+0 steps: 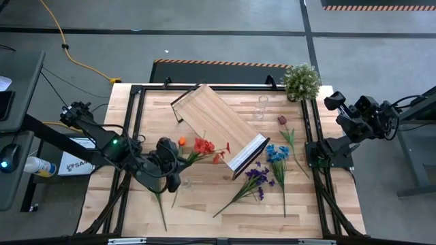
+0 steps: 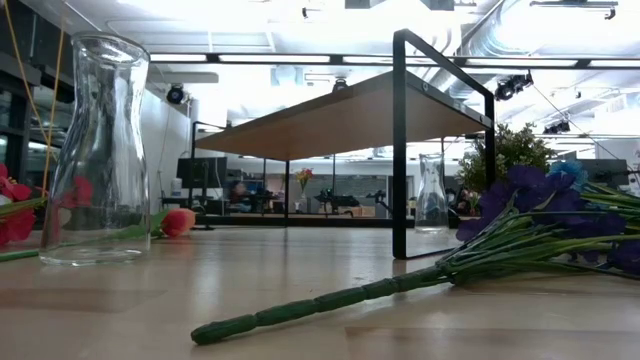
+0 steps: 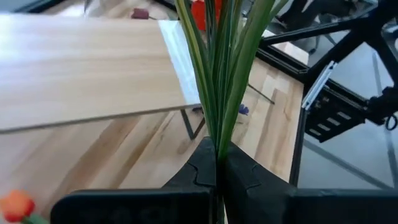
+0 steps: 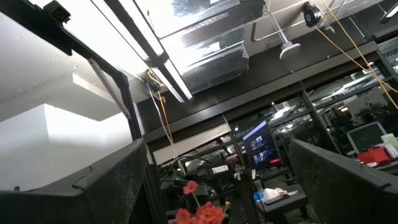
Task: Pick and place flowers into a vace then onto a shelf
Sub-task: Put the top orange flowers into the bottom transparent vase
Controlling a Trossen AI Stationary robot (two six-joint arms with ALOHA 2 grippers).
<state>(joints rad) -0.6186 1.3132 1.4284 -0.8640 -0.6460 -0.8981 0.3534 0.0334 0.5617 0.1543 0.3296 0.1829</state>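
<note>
Looking at this from the stems outward, here's how it's laid out:

red flowers (image 1: pixel 204 147): sitting about 8 o'clock from table centre, blooms pointing toward the shelf, stalks running back into the left gripper, so I'd guess this bunch is the one headed for a vase

left gripper (image 1: pixel 168 163): clamped tight on that bundle of green stalks (image 3: pixel 219 74), well up the stems, which leaves the cut ends free below the grip, handy for dropping into a narrow neck

near vase (image 2: pixel 97 150): clear glass, upright, empty as far as I can tell, just beside the left gripper on the high view; looks like the target

other flowers: blue ones (image 1: pixel 277 154) and purple ones (image 1: pixel 257 175) lie flat around 5 o'clock, a maroon one (image 1: pixel 282 120) at 2 o'clock, all loose and untouched

shelf (image 1: pixel 216 126): standing on its dark frame at dead centre, angled, white-edged end toward 5 o'clock, top bare for a vase later

far vase (image 1: pixel 261 107): upright at 1 o'clock, nothing in it

right gripper: parked off the table edge at 3 o'clock, jaws spread wide, holding nothing, camera pointed at the ceiling

potted plant (image 1: pixel 301 81): 1 o'clock corner, out of the way
</note>
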